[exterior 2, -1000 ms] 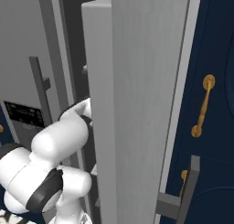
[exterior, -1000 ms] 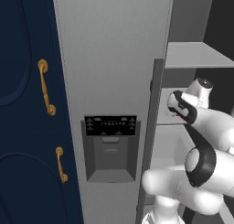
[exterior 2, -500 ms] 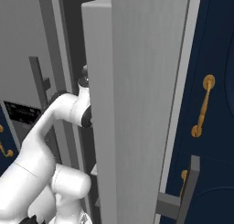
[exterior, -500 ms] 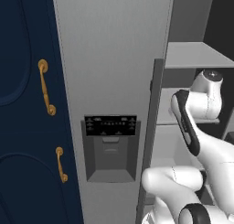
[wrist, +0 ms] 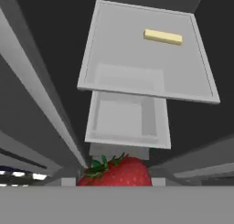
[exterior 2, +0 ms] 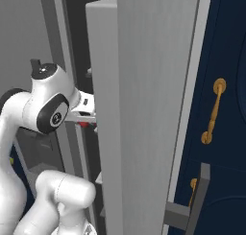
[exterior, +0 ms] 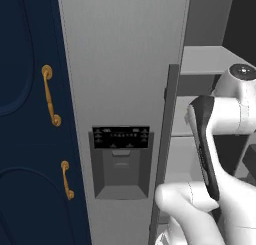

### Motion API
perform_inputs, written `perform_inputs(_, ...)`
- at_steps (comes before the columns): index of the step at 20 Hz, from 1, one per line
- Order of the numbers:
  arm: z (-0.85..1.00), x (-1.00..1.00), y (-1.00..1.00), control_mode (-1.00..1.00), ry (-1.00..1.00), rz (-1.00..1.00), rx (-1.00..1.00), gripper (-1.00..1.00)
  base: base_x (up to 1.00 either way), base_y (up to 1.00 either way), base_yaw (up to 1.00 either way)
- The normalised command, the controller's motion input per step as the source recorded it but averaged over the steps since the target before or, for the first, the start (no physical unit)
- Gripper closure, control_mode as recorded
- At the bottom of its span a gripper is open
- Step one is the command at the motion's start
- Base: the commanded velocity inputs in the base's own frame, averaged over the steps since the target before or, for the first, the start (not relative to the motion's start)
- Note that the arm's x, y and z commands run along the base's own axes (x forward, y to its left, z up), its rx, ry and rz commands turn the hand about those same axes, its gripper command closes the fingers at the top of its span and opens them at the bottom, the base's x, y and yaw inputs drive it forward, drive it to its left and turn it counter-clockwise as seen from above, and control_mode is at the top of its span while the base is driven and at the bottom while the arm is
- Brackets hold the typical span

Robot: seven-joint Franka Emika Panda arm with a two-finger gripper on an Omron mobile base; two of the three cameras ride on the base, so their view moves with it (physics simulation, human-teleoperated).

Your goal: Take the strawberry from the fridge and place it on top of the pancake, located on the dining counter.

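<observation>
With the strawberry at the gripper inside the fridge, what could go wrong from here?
The strawberry sits right at the gripper, but how firmly it is held cannot be told; it might drop onto a shelf. The arm reaches in close beside the open door's edge, so pulling out carelessly may clip it and knock the berry loose.

Navy cabinet doors with gold handles, dark surroundings

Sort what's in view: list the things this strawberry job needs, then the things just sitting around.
For the job:
- strawberry, right at the pincer, low in the hand view
- fridge, door open, grey shelves showing

Just lying about:
- pale yellow stick on the upper shelf
- navy cabinet with gold handles
- dispenser panel
</observation>
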Motion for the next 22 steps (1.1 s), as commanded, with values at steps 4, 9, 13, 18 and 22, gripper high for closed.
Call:
perform_inputs(4, 0.43, -0.97, 0.36, -1.00, -0.14, -0.14, 0.21, 1.00, 0.00, 0.00, 0.00)
perform_inputs(9, 0.52, -0.67, 0.41, -1.00, -0.37, -0.03, 0.00, 1.00, 0.00, 0.00, 0.00)
perform_inputs(13, 0.49, -0.39, 0.19, -1.00, -0.07, -0.05, 0.00, 1.00, 0.00, 0.00, 0.00)
perform_inputs(18, 0.10, -0.68, 0.14, 1.00, -0.04, 0.00, 0.00, 1.00, -0.20, 0.10, 0.00)
perform_inputs(22, 0.00, 0.00, 0.00, 1.00, 0.00, 0.00, 0.00, 1.00, -0.93, 0.94, 0.03)
